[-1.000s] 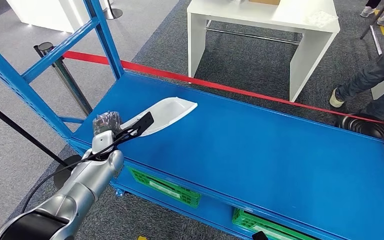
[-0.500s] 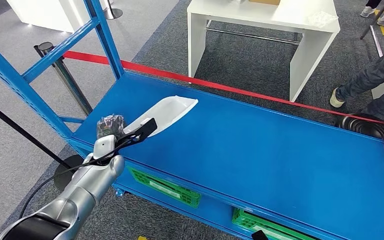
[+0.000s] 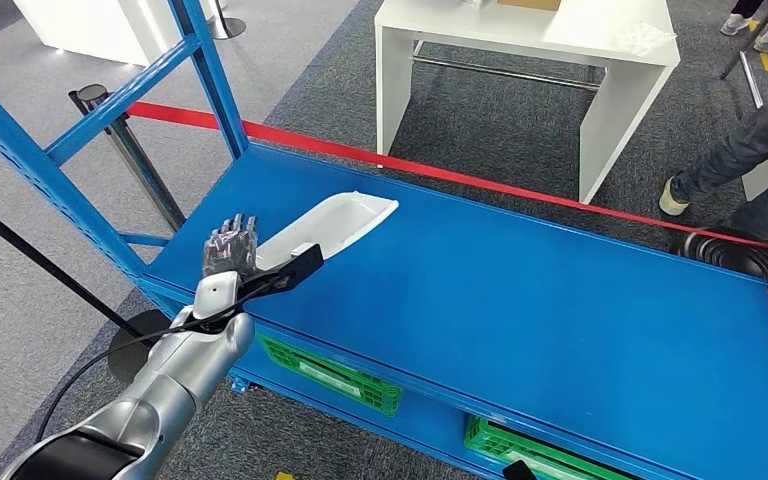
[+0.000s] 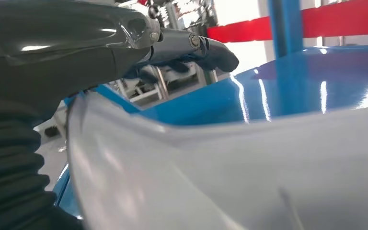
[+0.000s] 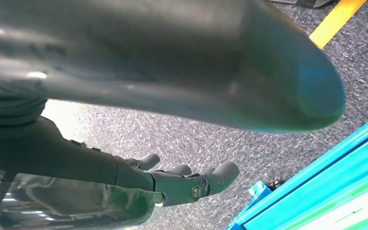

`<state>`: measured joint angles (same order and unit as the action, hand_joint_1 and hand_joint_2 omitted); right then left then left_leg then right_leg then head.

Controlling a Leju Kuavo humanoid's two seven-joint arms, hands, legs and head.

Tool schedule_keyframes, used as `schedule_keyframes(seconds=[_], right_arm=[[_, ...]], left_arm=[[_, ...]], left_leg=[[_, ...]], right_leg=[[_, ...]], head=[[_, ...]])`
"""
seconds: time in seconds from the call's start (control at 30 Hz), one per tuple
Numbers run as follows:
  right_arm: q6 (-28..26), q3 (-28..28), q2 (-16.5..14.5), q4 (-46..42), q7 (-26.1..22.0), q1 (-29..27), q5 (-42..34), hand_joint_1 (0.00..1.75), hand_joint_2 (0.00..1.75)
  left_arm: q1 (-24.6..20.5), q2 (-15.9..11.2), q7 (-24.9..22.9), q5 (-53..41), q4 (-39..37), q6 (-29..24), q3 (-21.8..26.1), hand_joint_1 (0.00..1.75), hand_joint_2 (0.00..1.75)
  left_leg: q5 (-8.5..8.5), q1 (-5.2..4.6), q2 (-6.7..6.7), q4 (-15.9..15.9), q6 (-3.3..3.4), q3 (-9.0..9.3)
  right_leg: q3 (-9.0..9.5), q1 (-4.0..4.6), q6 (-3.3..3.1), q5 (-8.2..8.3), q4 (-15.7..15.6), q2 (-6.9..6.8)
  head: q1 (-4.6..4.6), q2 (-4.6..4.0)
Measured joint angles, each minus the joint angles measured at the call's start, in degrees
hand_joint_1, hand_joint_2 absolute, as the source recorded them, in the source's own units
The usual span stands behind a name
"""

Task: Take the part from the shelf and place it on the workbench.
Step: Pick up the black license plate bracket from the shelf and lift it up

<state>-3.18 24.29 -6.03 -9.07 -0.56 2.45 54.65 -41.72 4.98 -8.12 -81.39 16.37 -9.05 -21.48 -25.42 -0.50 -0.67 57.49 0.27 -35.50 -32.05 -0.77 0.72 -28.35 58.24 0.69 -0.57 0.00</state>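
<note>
The white part [image 3: 328, 226] lies near the left end of the blue shelf [image 3: 520, 300], and the left hand [image 3: 231, 245], fingers spread and empty, hovers just beside its near edge, seemingly lined up to grasp it.

Site: I stand in an industrial demo or workshop hall | Evidence: blue steel shelf rack [image 3: 520, 300] before me; green bins [image 3: 330, 378] below | grey carpet floor [image 3: 500, 120]; red barrier tape [image 3: 290, 138]; white workbench [image 3: 600, 50]
</note>
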Motion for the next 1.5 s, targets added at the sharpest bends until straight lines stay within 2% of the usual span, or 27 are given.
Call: schedule_keyframes(seconds=[0.13,0.3,0.5,0.7,1.0,1.37,1.47,1.5], right_arm=[[0.0,0.2,0.0,0.0,-0.7,0.0,0.1,0.00,0.00],[0.0,0.5,0.0,0.0,-1.3,0.0,0.2,0.00,0.00],[-0.1,1.0,0.1,0.0,-1.8,0.0,0.1,0.00,0.00],[-0.5,1.8,0.1,0.0,-1.8,-0.1,-0.1,0.00,0.00],[-0.6,2.5,0.1,0.0,-1.1,-0.1,0.3,0.00,0.00],[-0.9,3.2,0.1,0.0,-1.1,-0.1,1.1,0.00,0.00],[-0.9,3.2,0.1,0.0,-0.9,-0.1,1.2,0.00,0.00],[-0.9,3.3,0.1,0.0,-0.9,-0.1,1.3,0.00,0.00]], left_arm=[[0.8,0.7,2.0,-2.5,0.0,-1.6,-1.1,0.00,0.00],[1.5,1.7,6.8,-4.2,0.0,-4.6,-2.6,0.00,0.00],[2.3,4.0,11.1,-4.0,0.0,-4.9,-3.7,0.00,0.00],[2.8,5.8,11.9,-3.3,0.0,-4.8,-4.4,0.00,0.00],[2.8,5.9,8.9,-4.0,0.0,-4.7,-5.0,0.00,0.00],[2.7,5.4,-0.5,-7.8,0.0,-3.8,-6.7,0.00,0.00],[2.7,5.3,-1.9,-8.1,0.0,-3.1,-7.2,0.00,1.31],[2.7,5.3,-2.2,-8.1,0.0,-3.0,-7.4,0.00,1.31]], left_leg=[[0.00,0.00,0.00,0.0,0.00,-0.01],[-0.02,0.00,0.00,0.0,0.00,-0.02],[-0.02,0.00,0.00,0.0,0.00,-0.03],[-0.02,0.00,0.01,0.0,0.00,-0.03],[-0.02,0.00,0.01,0.0,0.00,-0.03],[-0.02,0.00,0.01,0.0,0.00,-0.03],[-0.02,0.00,0.01,0.0,0.00,-0.03],[-0.02,0.00,0.01,0.0,0.00,-0.03]], right_leg=[[-0.02,0.00,0.00,0.00,0.0,0.00],[-0.05,0.00,0.00,0.00,0.0,0.00],[-0.05,0.00,0.00,0.00,0.0,0.00],[-0.05,0.00,0.01,0.00,0.0,0.00],[-0.06,0.00,0.00,0.00,0.0,0.00],[-0.06,0.00,0.00,0.00,0.0,0.00],[-0.06,0.00,0.00,0.00,0.0,0.00],[-0.06,0.00,0.00,0.00,0.0,0.00]], head=[[0.01,0.00],[-0.01,0.00],[0.00,0.00],[-0.01,0.00],[0.00,0.00],[0.00,0.00],[0.00,0.01],[-0.01,0.01]])
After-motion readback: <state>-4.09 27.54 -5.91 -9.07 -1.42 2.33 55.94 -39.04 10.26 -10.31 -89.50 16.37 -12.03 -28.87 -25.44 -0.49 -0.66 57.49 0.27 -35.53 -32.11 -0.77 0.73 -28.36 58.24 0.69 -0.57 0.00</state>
